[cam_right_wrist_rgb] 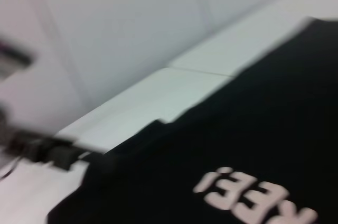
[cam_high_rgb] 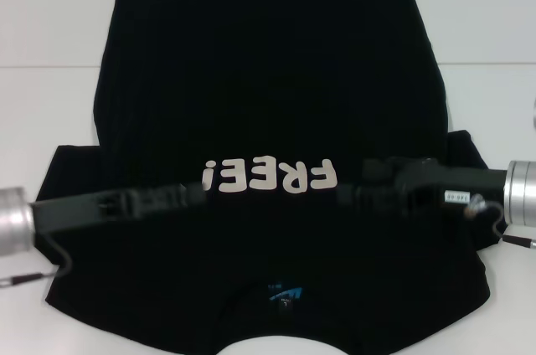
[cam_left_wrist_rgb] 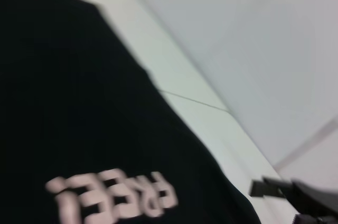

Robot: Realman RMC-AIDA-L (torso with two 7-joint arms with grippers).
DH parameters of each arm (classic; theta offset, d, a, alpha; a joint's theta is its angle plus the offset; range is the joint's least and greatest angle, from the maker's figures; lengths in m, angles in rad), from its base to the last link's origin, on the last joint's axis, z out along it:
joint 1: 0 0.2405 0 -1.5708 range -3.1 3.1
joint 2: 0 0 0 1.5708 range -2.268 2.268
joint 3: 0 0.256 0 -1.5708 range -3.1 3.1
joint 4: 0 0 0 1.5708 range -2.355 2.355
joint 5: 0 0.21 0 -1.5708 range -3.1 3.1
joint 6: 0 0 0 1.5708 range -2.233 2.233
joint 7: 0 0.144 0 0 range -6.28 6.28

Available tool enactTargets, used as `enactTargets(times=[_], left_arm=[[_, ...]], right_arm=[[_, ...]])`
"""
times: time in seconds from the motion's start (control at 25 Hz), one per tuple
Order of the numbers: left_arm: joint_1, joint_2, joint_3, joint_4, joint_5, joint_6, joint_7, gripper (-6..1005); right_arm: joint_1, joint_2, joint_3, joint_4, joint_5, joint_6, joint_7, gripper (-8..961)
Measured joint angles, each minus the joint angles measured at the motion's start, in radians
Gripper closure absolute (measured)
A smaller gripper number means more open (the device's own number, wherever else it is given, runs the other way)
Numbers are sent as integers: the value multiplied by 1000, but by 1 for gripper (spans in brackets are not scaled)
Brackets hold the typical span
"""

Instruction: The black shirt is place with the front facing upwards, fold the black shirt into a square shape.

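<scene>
White tabletop (cam_high_rgb: 50, 28) is covered by the black shirt (cam_high_rgb: 268, 79), stretching far from left gripper (cam_high_rgb: 197, 193) and right gripper (cam_high_rgb: 352, 194) at its chest lettering, right jaws open, left jaw state indiscernible.

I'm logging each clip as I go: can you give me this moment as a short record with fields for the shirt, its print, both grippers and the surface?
garment: black shirt, spread flat, front up, collar nearest the robot
print: cream "FREE!" lettering across the chest
left gripper: low over the chest, beside the lettering
right gripper: low over the chest, on the lettering's other side
surface: white table
fold state: not yet square
</scene>
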Motion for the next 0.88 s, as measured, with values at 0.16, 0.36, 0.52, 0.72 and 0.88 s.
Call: enactTargets(times=[0.16, 0.36, 0.52, 0.72, 0.88], left_arm=[[7, 57, -41, 6, 3, -68, -255, 83], [25, 88, -176, 2, 3, -192, -306, 86], [64, 101, -245, -1, 3, -245, -307, 89], [129, 98, -255, 3, 0, -253, -305, 93], [163, 94, -242, 0, 7, -229, -314, 96]], right_arm=[[1, -11, 8, 7, -2, 91, 251, 36], [8, -18, 9, 18, 3, 122, 327, 36], [9, -12, 9, 20, 2, 144, 326, 36], [9, -7, 9, 22, 0, 163, 326, 36], [9, -7, 17, 22, 3, 167, 328, 36]])
